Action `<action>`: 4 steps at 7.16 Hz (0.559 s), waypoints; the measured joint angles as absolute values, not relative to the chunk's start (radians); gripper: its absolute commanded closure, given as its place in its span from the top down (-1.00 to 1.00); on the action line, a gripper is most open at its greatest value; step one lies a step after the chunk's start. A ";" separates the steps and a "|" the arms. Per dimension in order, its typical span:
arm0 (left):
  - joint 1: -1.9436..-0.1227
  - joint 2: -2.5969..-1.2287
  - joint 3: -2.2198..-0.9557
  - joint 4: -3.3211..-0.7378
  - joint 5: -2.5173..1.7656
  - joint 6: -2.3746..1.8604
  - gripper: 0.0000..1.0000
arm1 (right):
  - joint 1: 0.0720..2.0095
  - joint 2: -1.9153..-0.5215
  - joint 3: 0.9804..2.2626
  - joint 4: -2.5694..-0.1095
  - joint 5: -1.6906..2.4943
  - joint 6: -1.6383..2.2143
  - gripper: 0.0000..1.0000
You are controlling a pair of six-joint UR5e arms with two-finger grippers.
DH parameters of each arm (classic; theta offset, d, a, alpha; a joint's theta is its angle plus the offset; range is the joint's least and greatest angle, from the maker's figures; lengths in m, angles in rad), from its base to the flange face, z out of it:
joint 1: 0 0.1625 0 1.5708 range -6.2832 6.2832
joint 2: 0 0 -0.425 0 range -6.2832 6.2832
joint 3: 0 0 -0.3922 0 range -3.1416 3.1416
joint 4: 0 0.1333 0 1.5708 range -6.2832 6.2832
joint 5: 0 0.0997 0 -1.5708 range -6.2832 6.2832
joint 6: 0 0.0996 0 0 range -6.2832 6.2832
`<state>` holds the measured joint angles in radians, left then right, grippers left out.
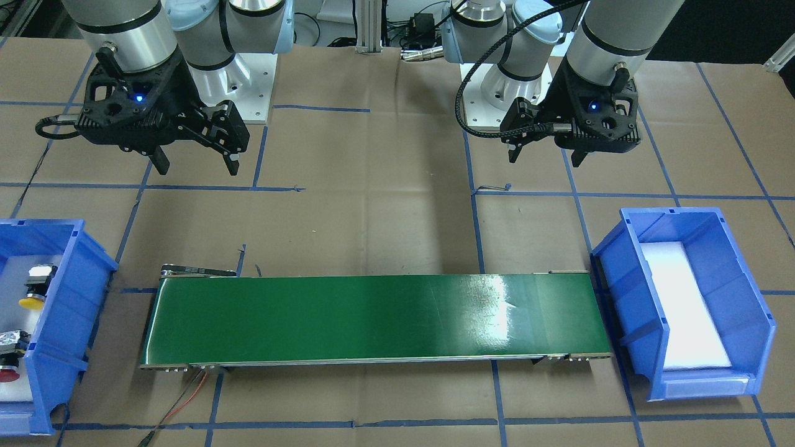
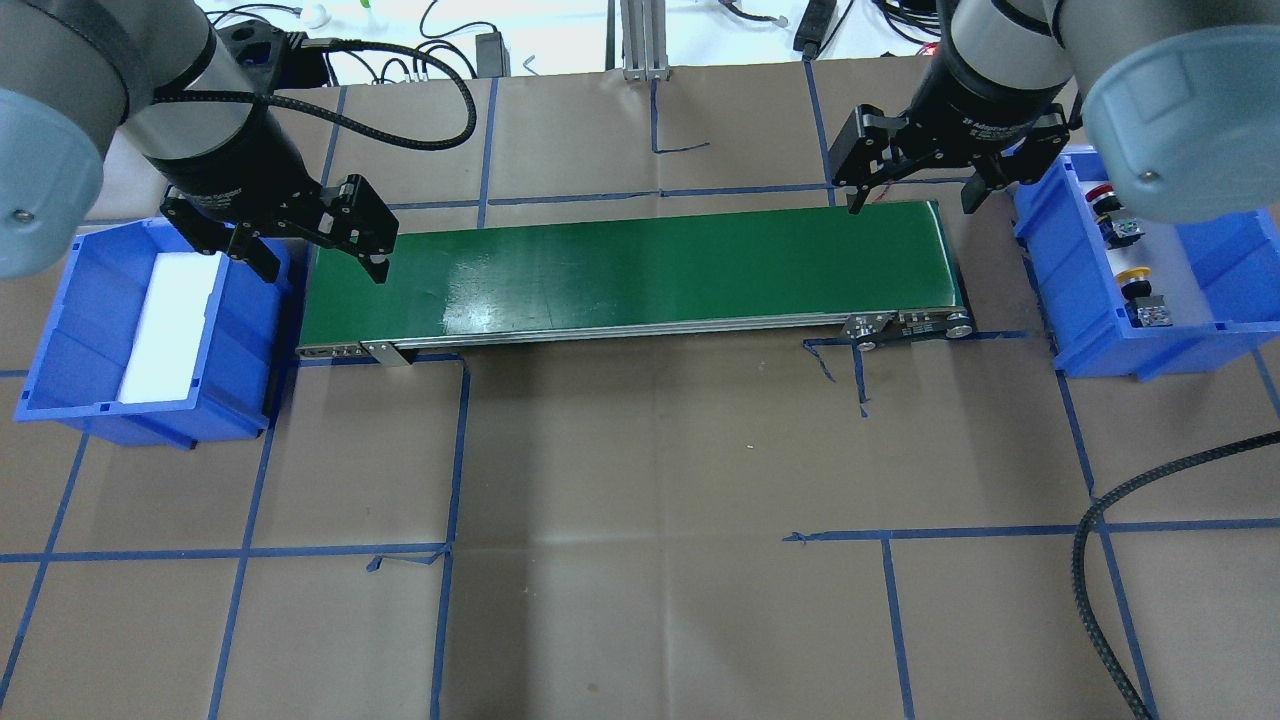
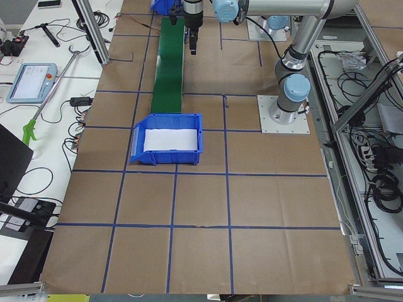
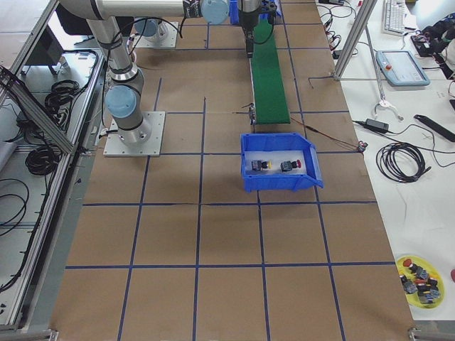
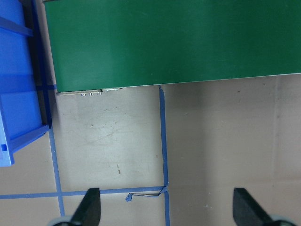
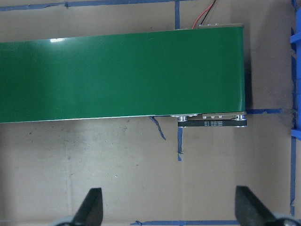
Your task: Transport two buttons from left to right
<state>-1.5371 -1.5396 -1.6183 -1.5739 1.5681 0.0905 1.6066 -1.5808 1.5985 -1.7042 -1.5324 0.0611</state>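
Black and two-fingered, the left hand [image 1: 545, 156] hangs above the brown paper-covered table [image 1: 385, 217] with its fingers spread wide and nothing between them. It sits on the robot's side of the long green conveyor belt [image 1: 372, 320], near the belt end closest to the left blue plastic bin [image 1: 624, 292]. That bin holds only a white foam pad [image 1: 683, 310].

At the belt's other end, the right hand [image 1: 197, 164] also hangs above the table, fingers equally parted and empty. Both wrist cameras look straight down past the two fingertips onto bare paper, blue tape lines and the belt's edge.

Both task pieces lie in the right blue plastic bin [image 1: 62, 298], just past the belt's end on the robot's right. The yellow-capped push button with a black-and-grey blocky body [image 1: 35, 287] lies nearer the robot. The red-capped push button of the same build [image 1: 9, 359] lies farther out. They rest apart on the bin's pale floor, each on its side with its cap turned away from the robot's base. Neither hand touches them.
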 measured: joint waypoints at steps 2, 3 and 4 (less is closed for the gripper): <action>-1.537 -1.538 -1.618 -1.574 1.569 0.089 1.00 | 1.607 -1.587 1.600 -1.702 -1.532 0.061 1.00; -1.537 -1.538 -1.618 -1.574 1.569 0.087 1.00 | 1.608 -1.587 1.601 -1.701 -1.531 0.061 1.00; -1.537 -1.539 -1.617 -1.574 1.569 0.083 1.00 | 1.608 -1.585 1.601 -1.701 -1.531 0.061 1.00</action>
<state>-1.5370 -1.5387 -1.6174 -1.5739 1.5692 0.0833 1.6076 -1.5851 1.6012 -1.7007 -1.5311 0.0614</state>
